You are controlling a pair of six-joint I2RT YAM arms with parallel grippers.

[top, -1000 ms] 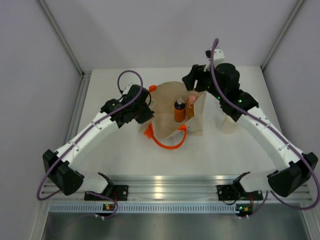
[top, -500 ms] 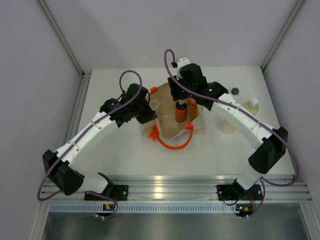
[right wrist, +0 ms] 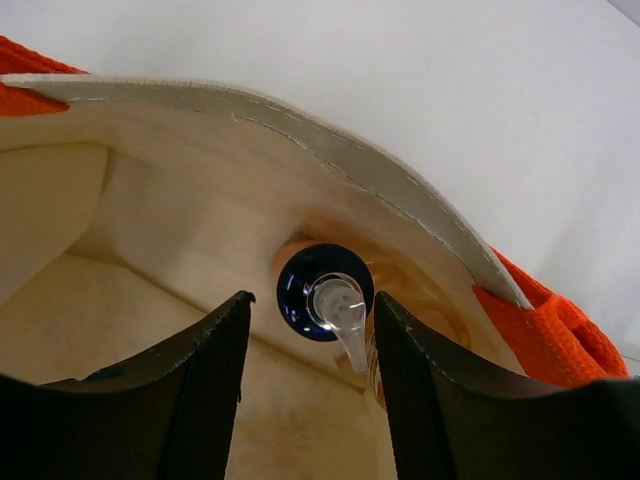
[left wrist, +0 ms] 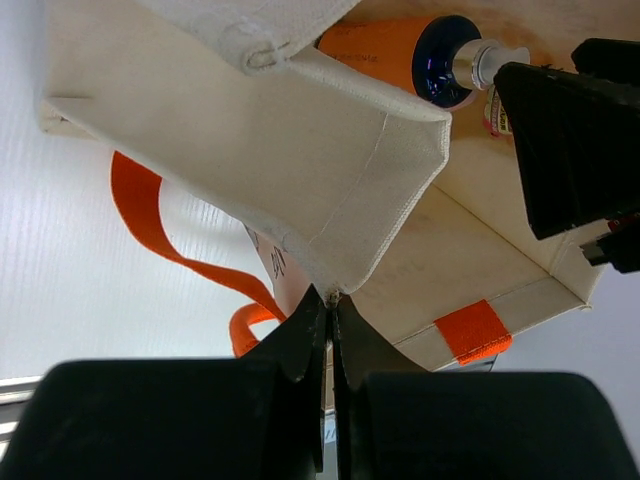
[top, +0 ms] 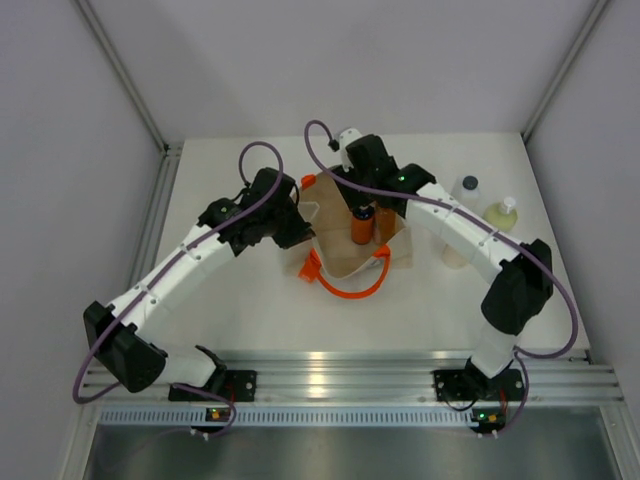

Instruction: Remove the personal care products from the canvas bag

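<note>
The canvas bag (top: 340, 258) stands mid-table with its mouth open. My left gripper (left wrist: 330, 296) is shut on the bag's near corner seam, holding it up. Inside stands the orange bottle (top: 360, 228) with its dark cap and clear pump (right wrist: 325, 290). Beside it is the slim amber bottle, of which the pink cap (left wrist: 492, 116) shows. My right gripper (right wrist: 308, 310) is open inside the bag's mouth, one finger on each side of the dark cap, with small gaps showing. Three products stand outside on the right: white with a dark cap (top: 467, 189), pale yellow-green (top: 504, 213) and a cream cylinder (top: 455, 251).
An orange loop handle (top: 347, 288) lies on the table in front of the bag, and another (right wrist: 545, 322) hangs behind the far rim. Grey walls close in the table on the left, back and right. The arm bases sit on a metal rail (top: 330, 375) at the near edge.
My right arm has swung left from the table's right side over the bag and lowered around the orange bottle's cap, its jaws narrowing. The left gripper has kept its hold on the bag.
</note>
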